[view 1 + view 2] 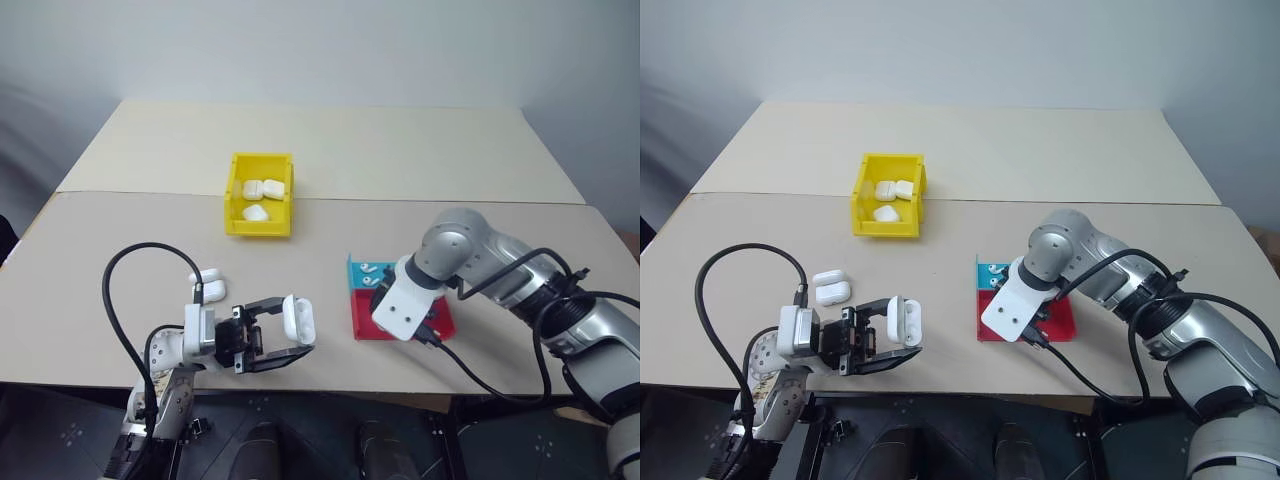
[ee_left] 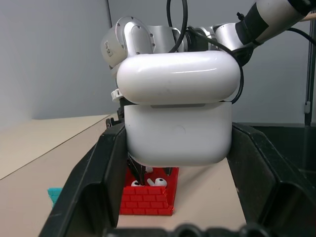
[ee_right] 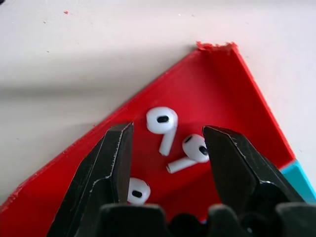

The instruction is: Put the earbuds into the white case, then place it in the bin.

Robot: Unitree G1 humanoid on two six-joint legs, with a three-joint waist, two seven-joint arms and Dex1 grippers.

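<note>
Earbuds (image 3: 162,123) lie in the red tray (image 3: 217,84) between the right gripper's (image 3: 168,148) parted jaws, stems roughly crosswise; left gripper (image 1: 285,340) clamps the white case (image 1: 297,318).

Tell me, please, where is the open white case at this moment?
The open white case is clamped in the left gripper above the table's near edge, on the robot's left, just right of another open white case.

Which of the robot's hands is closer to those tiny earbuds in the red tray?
The right hand: it hangs open right over the earbuds in the red tray. The left hand is off to the side, holding the white case.
</note>
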